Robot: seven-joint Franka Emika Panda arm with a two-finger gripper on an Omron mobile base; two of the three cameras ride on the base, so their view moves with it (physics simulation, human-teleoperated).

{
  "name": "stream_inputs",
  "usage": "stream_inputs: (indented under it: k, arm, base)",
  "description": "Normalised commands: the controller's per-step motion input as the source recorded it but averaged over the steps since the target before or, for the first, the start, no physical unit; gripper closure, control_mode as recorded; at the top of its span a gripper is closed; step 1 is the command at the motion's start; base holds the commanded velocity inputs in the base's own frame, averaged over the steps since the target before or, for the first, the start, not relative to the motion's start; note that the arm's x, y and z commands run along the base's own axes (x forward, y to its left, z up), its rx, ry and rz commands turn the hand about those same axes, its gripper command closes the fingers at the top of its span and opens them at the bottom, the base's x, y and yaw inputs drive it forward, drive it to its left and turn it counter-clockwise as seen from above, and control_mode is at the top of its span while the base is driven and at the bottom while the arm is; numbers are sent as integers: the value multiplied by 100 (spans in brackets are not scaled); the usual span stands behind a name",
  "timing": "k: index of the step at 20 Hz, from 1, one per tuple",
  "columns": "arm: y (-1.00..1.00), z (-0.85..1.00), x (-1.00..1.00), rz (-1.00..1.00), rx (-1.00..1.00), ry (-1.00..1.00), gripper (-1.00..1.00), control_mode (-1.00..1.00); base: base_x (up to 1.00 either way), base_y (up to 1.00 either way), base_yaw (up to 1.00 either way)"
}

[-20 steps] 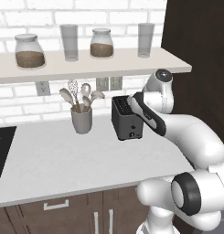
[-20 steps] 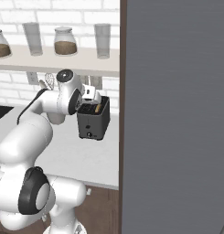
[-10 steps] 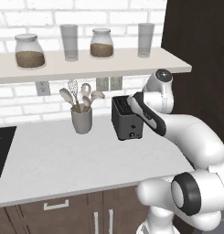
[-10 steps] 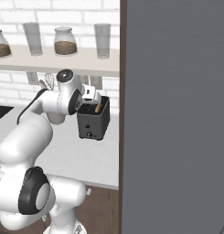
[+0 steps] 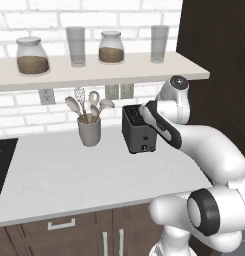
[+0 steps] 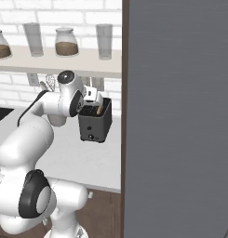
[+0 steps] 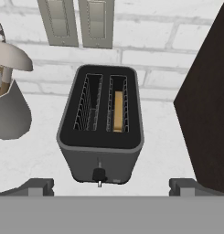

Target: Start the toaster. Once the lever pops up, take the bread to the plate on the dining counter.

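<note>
The gripper [image 7: 111, 185] is being held wide apart and empty, its two fingertips [image 7: 38, 186] showing far to either side at the bottom of the hand view, hovering above and just in front of the toaster [image 7: 100, 132]. Nothing is being gripped.

The toaster is being seen from above on the wall counter [image 5: 69, 175], its small lever knob [image 7: 99, 175] sitting low on the near face. The bread [image 7: 118, 112] is being carried in the right-hand slot as the hand view shows it, sunk well below the rim; the other slot is standing empty.

Judged step: the lever has been pressed and is yet to pop up. For this to go well, the gripper ought to be held back until the lever has popped up, with the open span kept clear of the toaster's top edges. A glancing push is likely to slide the light body across the counter.

Beside the toaster, a grey utensil crock [image 7: 8, 112] is standing apart. Behind, wall outlets [image 7: 79, 23] are being seen on the white brick.
</note>
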Motion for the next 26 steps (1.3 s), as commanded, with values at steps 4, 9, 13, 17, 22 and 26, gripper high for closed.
stream_inputs:
  k: [4, 9, 13, 17, 22, 26]
  arm:
    - [0, 0, 0, 0, 0, 0, -100, -100]
    - [0, 0, 0, 0, 0, 0, -100, -100]
    - [0, 0, 0, 0, 0, 0, -100, -100]
    - [0, 0, 0, 0, 0, 0, -100, -100]
    - [0, 0, 0, 0, 0, 0, -100, -100]
    - [0, 0, 0, 0, 0, 0, -100, -100]
  base:
    - [0, 0, 0]
    - [0, 0, 0]
    - [0, 0, 0]
    - [0, 0, 0]
    - [0, 0, 0]
    - [0, 0, 0]
